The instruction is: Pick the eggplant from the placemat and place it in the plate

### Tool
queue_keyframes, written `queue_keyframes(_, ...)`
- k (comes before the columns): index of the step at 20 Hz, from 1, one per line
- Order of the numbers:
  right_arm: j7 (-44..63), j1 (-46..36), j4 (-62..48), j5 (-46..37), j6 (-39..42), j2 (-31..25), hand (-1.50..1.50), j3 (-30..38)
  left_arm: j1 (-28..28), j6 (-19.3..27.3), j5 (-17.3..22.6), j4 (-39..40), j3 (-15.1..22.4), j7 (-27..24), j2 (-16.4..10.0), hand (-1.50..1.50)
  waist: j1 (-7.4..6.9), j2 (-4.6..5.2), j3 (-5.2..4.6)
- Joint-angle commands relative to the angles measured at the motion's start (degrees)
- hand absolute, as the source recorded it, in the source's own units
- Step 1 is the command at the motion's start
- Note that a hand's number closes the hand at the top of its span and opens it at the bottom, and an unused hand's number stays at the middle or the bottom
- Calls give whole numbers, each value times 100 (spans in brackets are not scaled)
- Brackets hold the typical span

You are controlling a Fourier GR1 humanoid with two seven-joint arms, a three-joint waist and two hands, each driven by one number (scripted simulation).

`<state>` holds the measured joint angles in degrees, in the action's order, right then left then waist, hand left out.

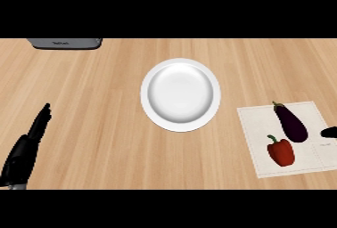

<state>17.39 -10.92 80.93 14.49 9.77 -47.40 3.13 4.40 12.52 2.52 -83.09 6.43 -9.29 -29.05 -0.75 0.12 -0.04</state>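
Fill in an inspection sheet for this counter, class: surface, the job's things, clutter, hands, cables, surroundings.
Surface: wooden counter, light planks.
Job's things: eggplant lies on the placemat at the right; white plate in the middle, nothing on it.
Clutter: red pepper on the same placemat, nearer the robot than the eggplant.
Hands: left hand open, resting at the lower left, fingers straight; right hand shows only a tip at the right edge, beside the eggplant.
Cables: nothing seen.
Surroundings: grey appliance at the far left, cut off by the view.
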Motion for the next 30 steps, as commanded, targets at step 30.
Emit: queue_keyframes(30, -1832, -2024, -4433, -3220, 2134, 1059, -150, -1056, -95, -388, -812, -111, -431, 279, 814, 0, 18, 2, 7)
